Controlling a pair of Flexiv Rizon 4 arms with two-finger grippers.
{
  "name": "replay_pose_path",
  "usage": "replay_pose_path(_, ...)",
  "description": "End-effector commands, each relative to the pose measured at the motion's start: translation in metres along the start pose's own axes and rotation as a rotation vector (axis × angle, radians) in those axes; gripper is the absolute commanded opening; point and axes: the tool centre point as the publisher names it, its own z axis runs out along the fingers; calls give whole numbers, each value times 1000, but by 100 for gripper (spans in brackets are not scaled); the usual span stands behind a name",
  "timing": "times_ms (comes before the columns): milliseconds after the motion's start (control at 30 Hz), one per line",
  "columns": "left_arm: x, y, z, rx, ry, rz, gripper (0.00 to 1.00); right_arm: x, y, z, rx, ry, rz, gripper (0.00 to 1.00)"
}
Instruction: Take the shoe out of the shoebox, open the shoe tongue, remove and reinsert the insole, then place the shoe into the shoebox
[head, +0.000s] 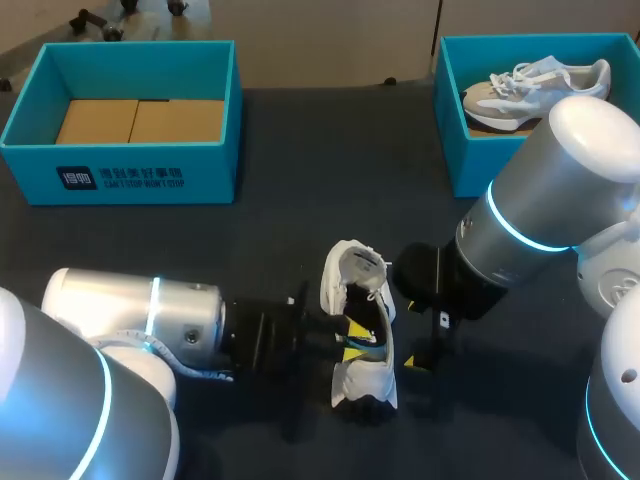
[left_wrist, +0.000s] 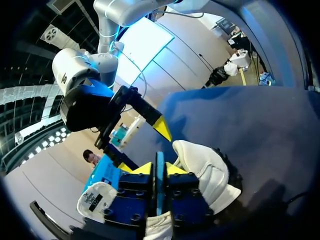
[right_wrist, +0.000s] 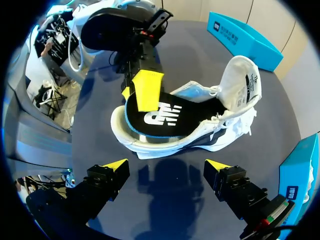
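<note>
Dark table (head: 300, 170) bears two shoeboxes (head: 130, 180), two shoes (head: 345, 280), seemingly one insole (right_wrist: 170, 112).

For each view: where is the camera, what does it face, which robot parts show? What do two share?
Head view: above, behind, looking down at the table; left arm, right arm show.
Left wrist view: on that arm, facing along the left hand, shut on the insole.
Right wrist view: on that arm, facing the shoe past the open right hand.
All share the shoe.
</note>
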Motion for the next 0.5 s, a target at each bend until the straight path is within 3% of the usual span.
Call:
replay_pose_path(33,-1,1,4,-10,12,8,0,1,0,1,0,-3,0,100)
replay_pose_path(500,-2,28,21,-63,24,48,0,1,0,1,0,-3,0,100)
